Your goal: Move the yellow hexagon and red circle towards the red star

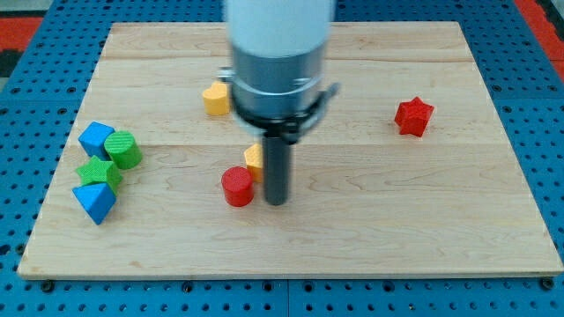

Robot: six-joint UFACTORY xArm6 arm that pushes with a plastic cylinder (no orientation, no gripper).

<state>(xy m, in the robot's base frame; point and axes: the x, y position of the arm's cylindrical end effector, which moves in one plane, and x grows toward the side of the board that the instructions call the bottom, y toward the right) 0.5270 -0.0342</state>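
Note:
The red circle [237, 186] sits just below the board's middle. The yellow hexagon [254, 158] lies right above and to the right of it, partly hidden behind my rod. My tip [277, 202] rests on the board just to the right of the red circle and just below the yellow hexagon, close to both. The red star [413, 116] lies far off toward the view's right, higher up. The arm's grey and white body hides the board's top middle.
A yellow heart-shaped block [215, 99] lies up left of the arm. At the view's left sits a cluster: a blue block [95, 138], a green cylinder [124, 150], a green star [97, 173] and a blue triangle [95, 202]. The wooden board [458, 238] lies on a blue pegboard.

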